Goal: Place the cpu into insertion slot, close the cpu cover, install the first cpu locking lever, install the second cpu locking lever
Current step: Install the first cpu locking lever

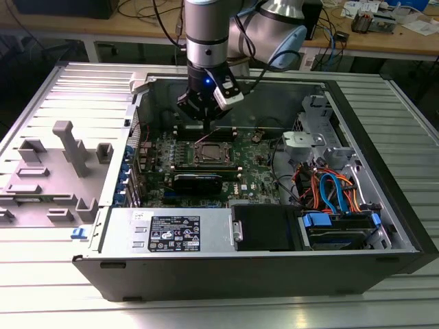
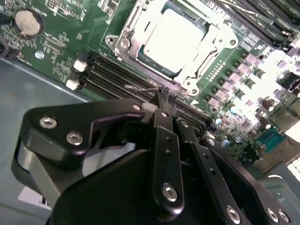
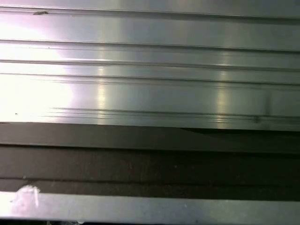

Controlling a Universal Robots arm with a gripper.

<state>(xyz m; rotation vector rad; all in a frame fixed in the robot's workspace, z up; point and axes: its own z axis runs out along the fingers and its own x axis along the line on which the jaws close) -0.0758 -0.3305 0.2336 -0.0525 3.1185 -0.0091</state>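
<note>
In the second wrist view the cpu (image 2: 172,33) lies flat in the insertion slot (image 2: 123,44), its pale silver top showing through the window of the cpu cover (image 2: 209,43), which is folded down over it. A thin wire locking lever (image 2: 139,87) runs along the socket's near side by the black memory slots. My gripper (image 2: 166,95) is shut, its black fingers pressed together with the tips partway along that lever; contact is hard to judge. In the exterior view the gripper (image 1: 205,118) hangs just behind the socket (image 1: 212,152) inside the open computer case.
Black memory slots (image 2: 112,75) flank the socket. A coin cell (image 2: 26,22) sits on the green board. Case walls (image 1: 226,271), a drive bay with orange and blue cables (image 1: 329,192) and a grey fixture (image 1: 68,147) on the ribbed table (image 3: 150,61) surround the work.
</note>
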